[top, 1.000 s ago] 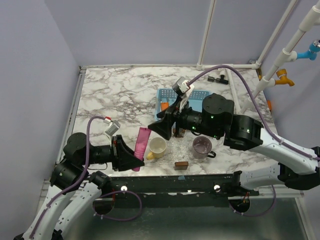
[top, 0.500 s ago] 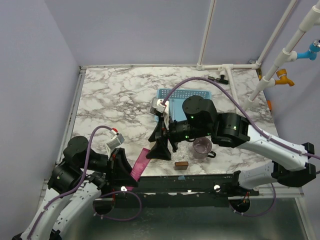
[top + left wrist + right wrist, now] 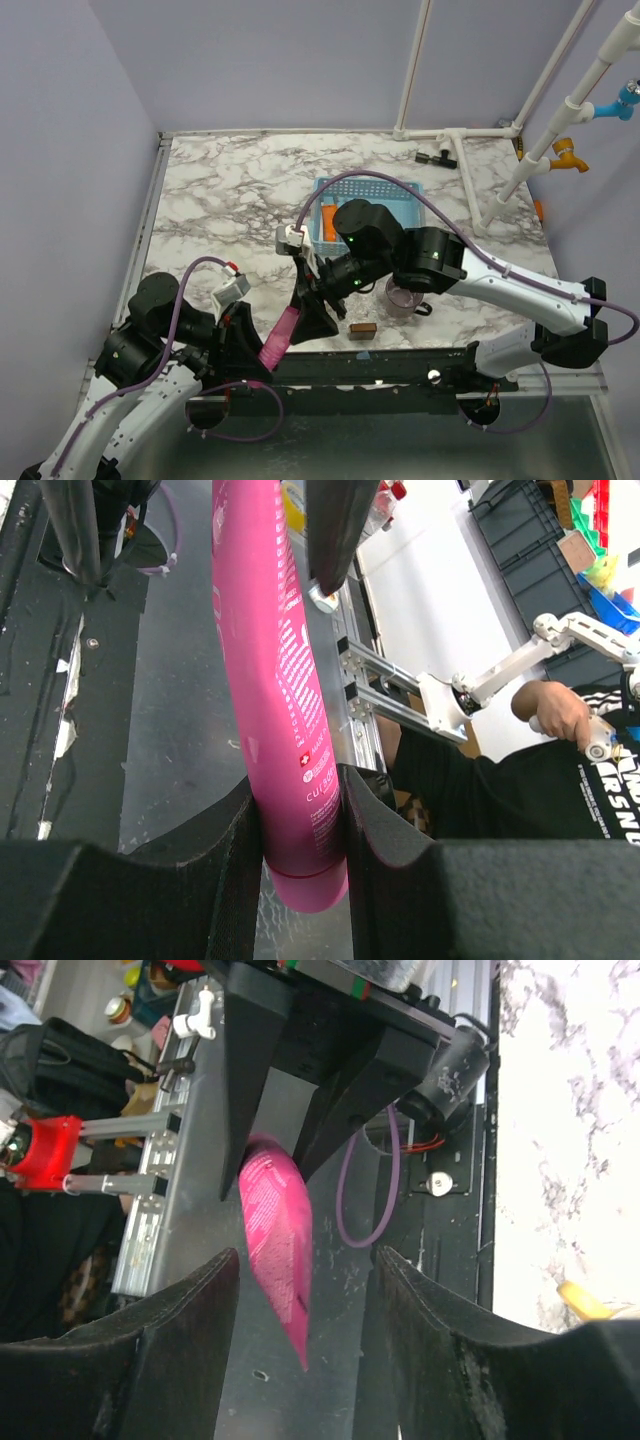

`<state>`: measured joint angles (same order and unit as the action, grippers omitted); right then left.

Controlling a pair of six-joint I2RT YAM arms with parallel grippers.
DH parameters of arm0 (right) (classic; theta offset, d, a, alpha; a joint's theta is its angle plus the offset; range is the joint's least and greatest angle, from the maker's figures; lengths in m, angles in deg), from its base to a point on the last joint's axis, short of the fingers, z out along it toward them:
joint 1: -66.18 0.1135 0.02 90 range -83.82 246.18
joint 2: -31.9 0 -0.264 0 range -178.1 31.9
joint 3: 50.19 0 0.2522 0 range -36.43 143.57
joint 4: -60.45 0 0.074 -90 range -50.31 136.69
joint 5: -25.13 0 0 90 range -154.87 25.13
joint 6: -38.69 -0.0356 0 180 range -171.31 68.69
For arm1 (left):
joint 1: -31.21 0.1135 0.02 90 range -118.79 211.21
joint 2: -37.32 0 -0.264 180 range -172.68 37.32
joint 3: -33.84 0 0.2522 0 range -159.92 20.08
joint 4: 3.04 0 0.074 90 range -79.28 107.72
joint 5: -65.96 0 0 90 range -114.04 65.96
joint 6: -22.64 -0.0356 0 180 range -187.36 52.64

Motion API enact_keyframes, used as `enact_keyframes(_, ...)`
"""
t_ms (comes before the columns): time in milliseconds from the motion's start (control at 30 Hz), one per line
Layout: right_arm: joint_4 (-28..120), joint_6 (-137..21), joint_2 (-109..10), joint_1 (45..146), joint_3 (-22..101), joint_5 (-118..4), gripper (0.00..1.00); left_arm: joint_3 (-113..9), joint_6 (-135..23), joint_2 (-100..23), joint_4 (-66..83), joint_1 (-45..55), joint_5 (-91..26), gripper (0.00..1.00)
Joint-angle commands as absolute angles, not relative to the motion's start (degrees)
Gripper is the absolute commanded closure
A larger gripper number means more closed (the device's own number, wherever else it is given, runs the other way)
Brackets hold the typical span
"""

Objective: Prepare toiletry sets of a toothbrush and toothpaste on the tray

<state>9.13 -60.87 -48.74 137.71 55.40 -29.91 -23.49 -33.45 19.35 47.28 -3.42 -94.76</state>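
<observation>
Newly off marble [image 3: 230, 190]: glossy, maybe wedge-ended tube [image 3: 275, 660] in left pincer [image 3: 300, 815]

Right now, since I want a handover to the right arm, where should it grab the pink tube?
Probably the free, flattened end of the tube, sticking out past the left tool, which clamps the other end. Bring the open right tool in end-on: that end points between its fingers.

My surface: white marble-pattern table [image 3: 230, 200], my bases at its near edge.
Middle, toward far side: blue perforated plastic tray [image 3: 400, 185].
Near edge, my right: mauve round cup [image 3: 403, 297]; small brown block [image 3: 363, 328] near it, not touching.
Far edge: small black fitting [image 3: 436, 157].
</observation>
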Motion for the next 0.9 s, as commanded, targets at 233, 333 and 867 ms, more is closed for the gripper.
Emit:
enact_keyframes(233, 12.1, -63.0, -50.2, 137.8, 54.3, -25.0, 0.49, -22.5, -35.1, 20.8, 47.8, -3.8, -96.8, 1.00)
enact_keyframes(333, 12.5, -63.3, -49.8, 137.7, 54.6, -25.5, 0.49, -22.2, -35.2, 20.8, 47.9, -3.8, -96.7, 1.00)
enact_keyframes(867, 13.9, -63.6, -48.3, 137.8, 52.2, -24.2, 1.00, -22.0, -35.6, 21.1, 48.6, -4.2, -96.3, 1.00)
